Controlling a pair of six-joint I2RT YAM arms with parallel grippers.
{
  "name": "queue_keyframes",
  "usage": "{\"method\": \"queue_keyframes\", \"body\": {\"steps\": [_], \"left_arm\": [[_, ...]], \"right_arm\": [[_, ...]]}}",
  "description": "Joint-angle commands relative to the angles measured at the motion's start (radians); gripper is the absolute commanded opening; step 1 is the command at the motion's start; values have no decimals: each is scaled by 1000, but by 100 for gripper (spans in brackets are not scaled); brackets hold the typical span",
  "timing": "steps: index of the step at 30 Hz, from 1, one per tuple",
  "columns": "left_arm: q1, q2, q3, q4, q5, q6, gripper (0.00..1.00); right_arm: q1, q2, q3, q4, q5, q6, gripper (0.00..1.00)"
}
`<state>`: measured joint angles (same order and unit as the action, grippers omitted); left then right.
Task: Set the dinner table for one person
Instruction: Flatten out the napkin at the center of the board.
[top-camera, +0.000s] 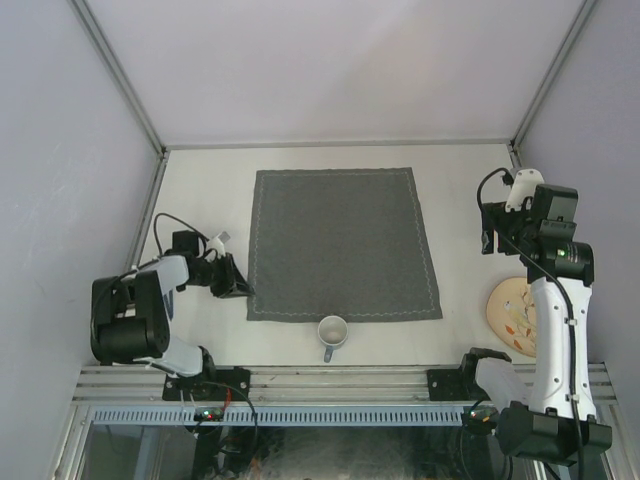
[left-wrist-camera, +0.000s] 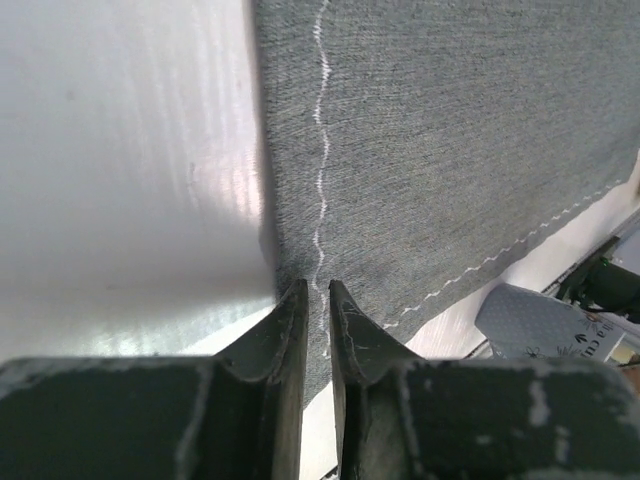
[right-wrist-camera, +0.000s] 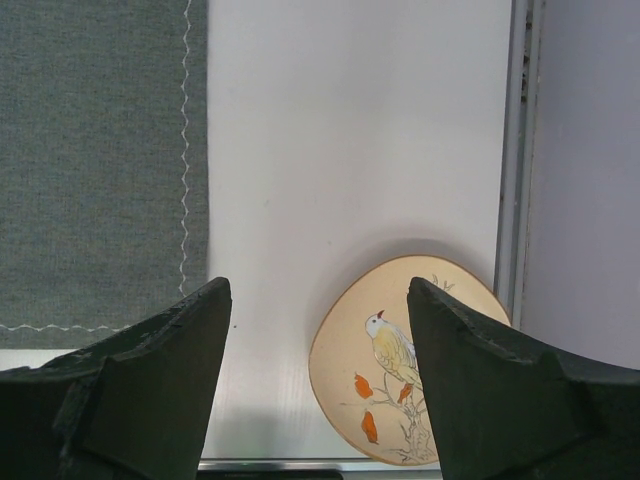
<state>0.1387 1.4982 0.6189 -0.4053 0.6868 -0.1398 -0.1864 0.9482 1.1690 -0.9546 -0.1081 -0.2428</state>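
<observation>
Reckon plate (top-camera: 508, 312) next. Spotted just beside the right rail of the dinner table (top-camera: 200, 190), a bit nearward of the right gripper (right-wrist-camera: 318, 285), hanging wide open and empty. Way closer than the left gripper (left-wrist-camera: 318, 290), down at the cloth's (top-camera: 340, 240) left edge, jaws a slit apart; can't tell if pinching the hem. Needs carrying left onto the cloth.

Large flat off-white rectangular dinner table (top-camera: 200, 190), metal rails at its edges; a square dark grey stitched cloth (top-camera: 343, 243) lies flat at centre frame; a pale mug (top-camera: 332, 332) stands upright just below the cloth; a cream bird-painted plate (top-camera: 508, 318) lies at lower right.
</observation>
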Motion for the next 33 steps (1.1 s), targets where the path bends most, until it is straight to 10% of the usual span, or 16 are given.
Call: {"method": "queue_keyframes", "body": {"steps": [1, 27, 33], "left_arm": [[31, -77, 3, 5, -66, 10, 19], [51, -447, 54, 72, -391, 109, 23], [68, -459, -1, 142, -414, 84, 23]], "right_arm": [[14, 1, 37, 5, 22, 25, 71], [60, 65, -73, 57, 5, 31, 72], [174, 149, -119, 27, 216, 19, 72]]}}
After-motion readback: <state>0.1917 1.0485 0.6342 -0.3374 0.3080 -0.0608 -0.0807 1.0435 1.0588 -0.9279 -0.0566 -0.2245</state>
